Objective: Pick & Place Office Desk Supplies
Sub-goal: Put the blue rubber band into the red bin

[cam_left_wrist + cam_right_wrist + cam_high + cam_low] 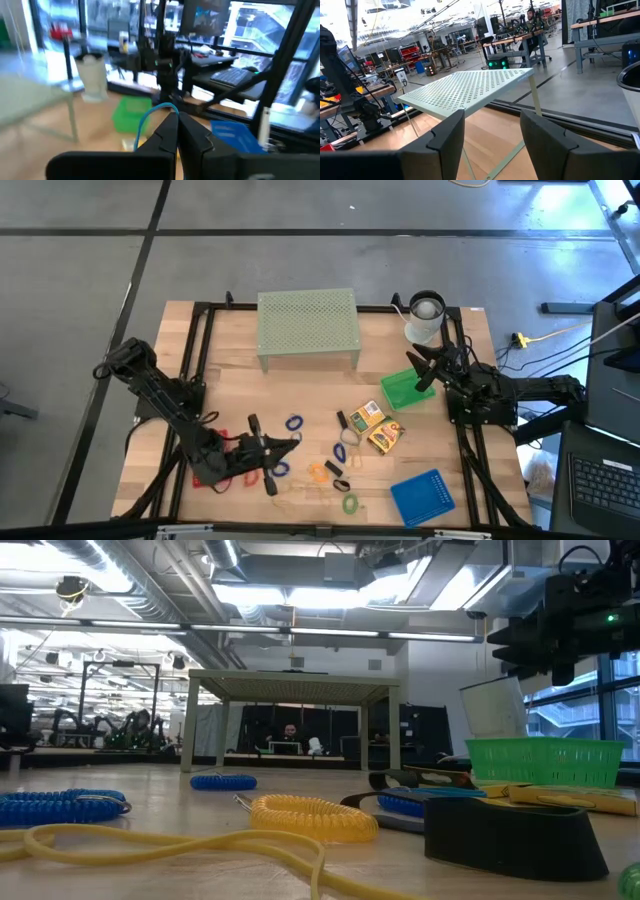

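The left gripper (292,442) is raised over the near-left part of the table, well to the near side of the riser (308,325). Its fingers are pressed together on a thin blue coil (152,116), which arcs up from between the tips in the left wrist view. Just beside it, toward the riser, lies another blue ring (294,423).

The right gripper (418,370) waits above the green tray (405,390), off the riser's right corner, its fingers (445,140) spread apart with nothing between them.

The rest of the supplies lie loose on the wood in front of the riser: two yellow boxes (376,426), black clips (342,420), orange (318,471) and green (350,503) rings, and a yellow cord (150,845). A blue tray (422,495) sits at the near right and a red tray (213,476) under the left arm.

I judge the step in hand to be carrying the coil to a tray. The hold looks slight: only a thin strand is pinched at the very tips, so a quick swing could let it slip out or spring free. A stretched coil could also trail low and drag the ring beside it, or snag the cord. If the green tray is the target, the right gripper hanging over it stands in the path, and the two arms could meet there. Which tray is meant I cannot tell.
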Robot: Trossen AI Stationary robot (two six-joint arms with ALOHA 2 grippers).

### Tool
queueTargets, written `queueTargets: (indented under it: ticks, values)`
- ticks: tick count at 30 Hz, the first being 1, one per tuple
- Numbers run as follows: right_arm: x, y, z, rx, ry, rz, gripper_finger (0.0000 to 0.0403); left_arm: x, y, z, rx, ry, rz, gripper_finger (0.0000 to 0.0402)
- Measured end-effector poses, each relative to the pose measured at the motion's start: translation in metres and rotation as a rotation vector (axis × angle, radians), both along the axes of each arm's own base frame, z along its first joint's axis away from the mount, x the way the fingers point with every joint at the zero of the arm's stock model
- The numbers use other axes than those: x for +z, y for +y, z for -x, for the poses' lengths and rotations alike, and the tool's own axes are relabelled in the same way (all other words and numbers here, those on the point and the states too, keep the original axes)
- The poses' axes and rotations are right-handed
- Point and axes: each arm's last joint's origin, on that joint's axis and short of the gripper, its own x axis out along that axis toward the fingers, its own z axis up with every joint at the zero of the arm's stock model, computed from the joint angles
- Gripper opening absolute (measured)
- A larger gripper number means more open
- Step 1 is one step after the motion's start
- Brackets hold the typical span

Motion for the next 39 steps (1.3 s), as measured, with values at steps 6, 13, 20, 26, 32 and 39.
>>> queueTargets:
  ticks: [6,13,20,26,32,39]
  values:
    - [0.000,0.000,0.000,0.000,0.000,0.000,0.0194,-0.015,-0.010,0.014,-0.048,0.025,0.175,0.0003]
    - [0.000,0.000,0.000,0.000,0.000,0.000,0.0194,-0.027,0.004,0.037,-0.078,0.191,0.419,0.0003]
    - [0.000,0.000,0.000,0.001,-0.001,0.000,0.0194,-0.029,0.036,0.066,0.017,0.537,0.791,0.0003]
    - [0.000,0.000,0.000,0.000,0.000,0.000,0.0194,-0.031,0.055,0.093,0.203,0.874,0.971,0.0003]
    - [0.000,0.000,0.000,0.000,-0.001,0.000,0.0194,-0.035,0.058,0.112,0.346,1.178,1.065,0.0003]
    - [0.000,0.000,0.000,0.000,0.000,0.000,0.0194,-0.040,0.056,0.119,0.410,1.226,1.000,0.0018]
